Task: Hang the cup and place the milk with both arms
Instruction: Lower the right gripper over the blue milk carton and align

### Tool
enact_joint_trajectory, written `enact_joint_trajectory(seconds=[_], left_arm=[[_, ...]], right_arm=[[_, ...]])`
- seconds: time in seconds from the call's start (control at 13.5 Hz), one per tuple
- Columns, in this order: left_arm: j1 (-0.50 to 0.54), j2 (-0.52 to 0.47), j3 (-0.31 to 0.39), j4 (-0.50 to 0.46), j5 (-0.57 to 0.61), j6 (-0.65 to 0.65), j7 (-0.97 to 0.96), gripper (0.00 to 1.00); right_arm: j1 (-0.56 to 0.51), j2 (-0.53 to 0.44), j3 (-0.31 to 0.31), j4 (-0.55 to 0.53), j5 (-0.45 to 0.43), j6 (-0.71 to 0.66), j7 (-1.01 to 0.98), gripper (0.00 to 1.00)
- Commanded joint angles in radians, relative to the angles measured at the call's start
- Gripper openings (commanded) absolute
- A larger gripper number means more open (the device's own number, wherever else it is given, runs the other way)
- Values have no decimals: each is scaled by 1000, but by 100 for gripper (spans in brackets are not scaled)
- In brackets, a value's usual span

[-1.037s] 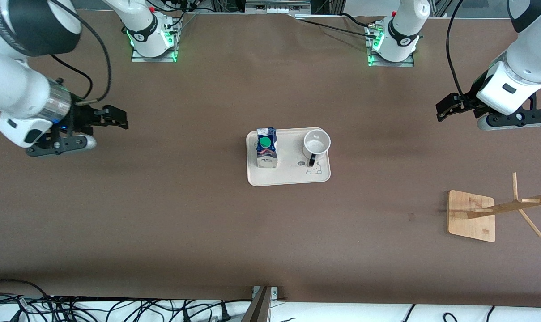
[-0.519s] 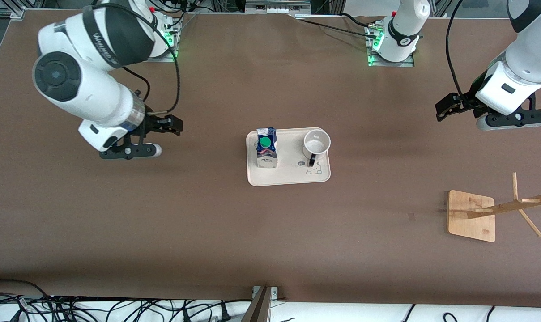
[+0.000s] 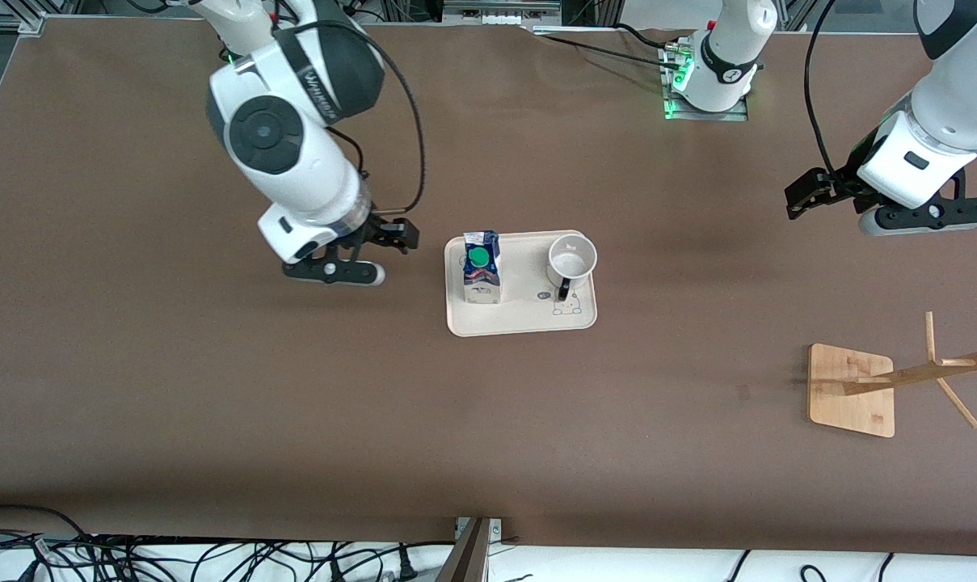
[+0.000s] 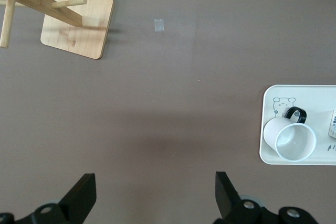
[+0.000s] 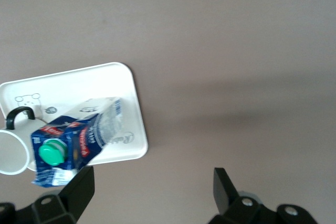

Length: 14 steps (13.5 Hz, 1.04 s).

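The milk (image 3: 482, 275), a blue-and-white carton with a green cap, stands on a cream tray (image 3: 520, 325) at the table's middle. The white cup (image 3: 572, 257) with a black handle stands upright on the same tray, toward the left arm's end. My right gripper (image 3: 401, 234) is open and empty, over the table beside the tray's milk end. In the right wrist view the milk (image 5: 79, 140) sits just past my open right gripper (image 5: 152, 187). My left gripper (image 3: 803, 196) is open and empty, waiting high over the table. In the left wrist view my left gripper (image 4: 155, 192) is open and the cup (image 4: 291, 140) shows.
A wooden mug rack (image 3: 852, 390) with slanted pegs stands on the table at the left arm's end, nearer the front camera than the tray. It also shows in the left wrist view (image 4: 79, 20). Cables lie along the table's front edge (image 3: 213, 558).
My right arm has swung from its end of the table toward the tray, still moving toward the milk end. My left arm has barely moved.
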Motion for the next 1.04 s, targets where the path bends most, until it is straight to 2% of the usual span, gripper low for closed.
enact_joint_trajectory(seconds=[0.0,0.74,0.96], left_arm=[[-2,-3,-3,-4,12,8,2,100],[-7,6,-5,-3,12,12,2,100],[-5,5,-5,5,12,12,2,100]], right_arm=[[51,38,-12,28,0,35,96,100],[144,104,-17,31,-9,104,264,100],[225,121,-70,32,-9,126,293,100]])
